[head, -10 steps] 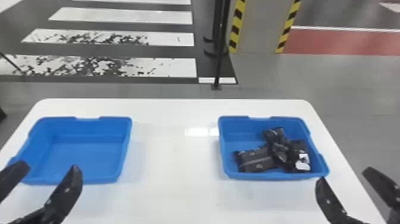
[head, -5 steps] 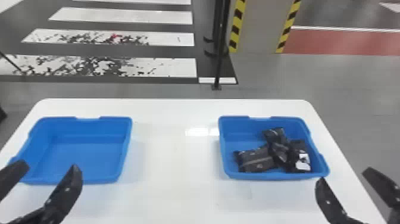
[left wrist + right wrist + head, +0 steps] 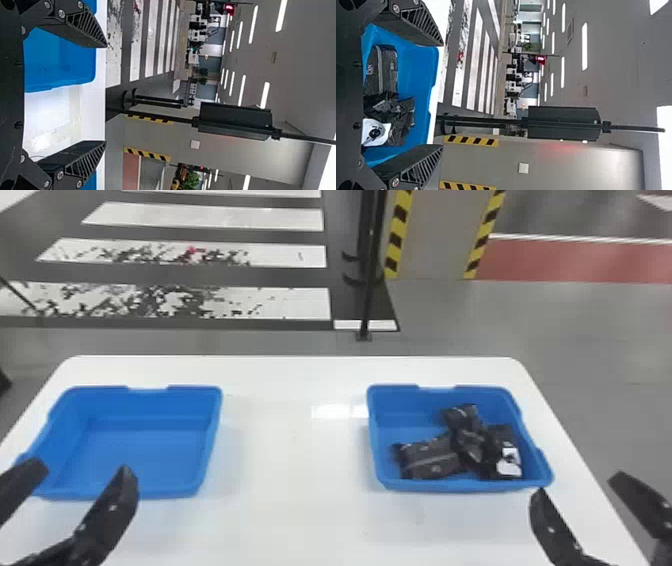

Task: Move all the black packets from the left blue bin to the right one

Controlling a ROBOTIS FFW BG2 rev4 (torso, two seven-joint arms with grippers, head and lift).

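My left gripper (image 3: 82,490) stands open at the near edge of the left blue bin (image 3: 145,445), whose floor is bare. Black packets (image 3: 432,459) lie piled in the right blue bin (image 3: 400,485), one bearing a white label. Near that bin's front right corner is my right gripper (image 3: 577,490), open with nothing between its fingers. The left wrist view has the left gripper (image 3: 106,94) with its fingers wide apart and a blue bin (image 3: 75,71) beyond. In the right wrist view, the right gripper (image 3: 443,95) is spread before the packets (image 3: 381,75).
Both bins stand on a white table (image 3: 295,470), with a stretch of tabletop between them. Past the table's far edge a black pole (image 3: 370,290) rises from the floor.
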